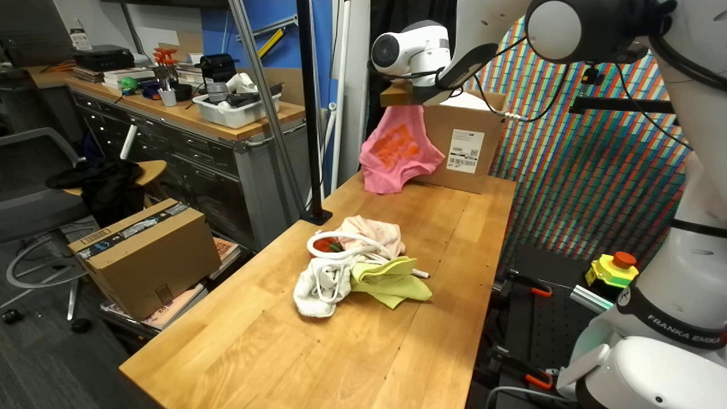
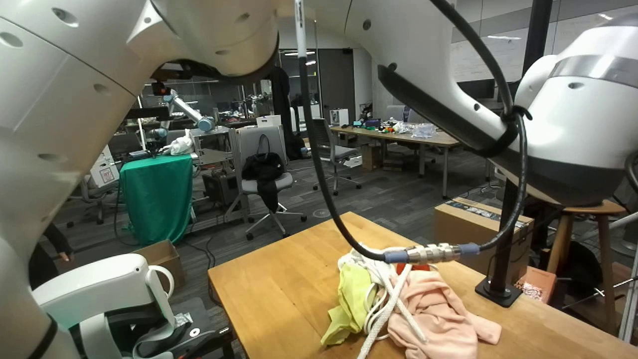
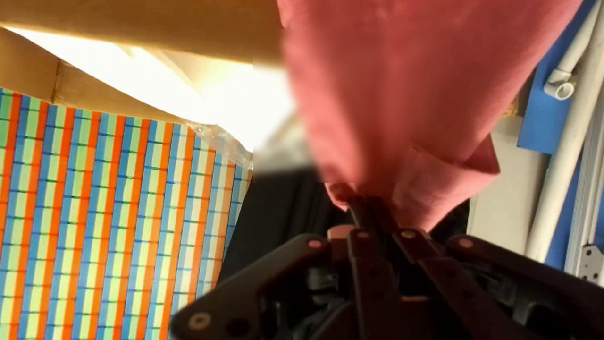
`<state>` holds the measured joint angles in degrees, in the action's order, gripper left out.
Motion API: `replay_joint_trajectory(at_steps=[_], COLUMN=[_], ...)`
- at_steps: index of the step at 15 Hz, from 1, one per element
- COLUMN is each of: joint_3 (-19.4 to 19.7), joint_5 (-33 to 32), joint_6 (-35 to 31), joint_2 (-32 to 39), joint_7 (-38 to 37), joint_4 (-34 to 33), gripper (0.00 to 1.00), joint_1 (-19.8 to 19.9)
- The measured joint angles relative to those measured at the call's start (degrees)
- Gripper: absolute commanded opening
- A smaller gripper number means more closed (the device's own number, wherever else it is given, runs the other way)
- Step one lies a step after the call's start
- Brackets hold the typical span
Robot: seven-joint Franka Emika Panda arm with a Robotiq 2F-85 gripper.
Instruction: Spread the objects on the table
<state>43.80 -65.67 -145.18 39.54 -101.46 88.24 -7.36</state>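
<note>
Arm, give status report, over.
Dark gripper: shut on pink cloth with orange print. Yellow-green cloth and white cord: piled on wooden table. Brown cardboard box nearby, possibly in the way.

Pink cloth [image 1: 404,153] — orange-patched, hanging.

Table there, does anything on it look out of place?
Yes: the cord lies tangled across the peach cloth, bunched up with the yellow cloth and rag, which looks odd for a spreading task.

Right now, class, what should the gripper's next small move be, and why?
Probably lower the pink cloth onto the table: the gripper is shut on it, and it hangs apart from the heap of cloths and cord, with table showing between, which suits spreading.
</note>
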Motion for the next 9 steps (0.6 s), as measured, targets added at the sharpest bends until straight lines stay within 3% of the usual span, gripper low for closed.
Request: replay_joint_trajectory(at_steps=[4,9], joint_3=[-3.3,-12.32], joint_5=[-8.64,-23.1], joint_6=[0.73,0.77], joint_2=[-3.65,-6.5], joint_7=[-6.81,-9.96], joint_4=[1.82,5.88], gripper=[0.04,0.04], joint_1=[1.65,6.23])
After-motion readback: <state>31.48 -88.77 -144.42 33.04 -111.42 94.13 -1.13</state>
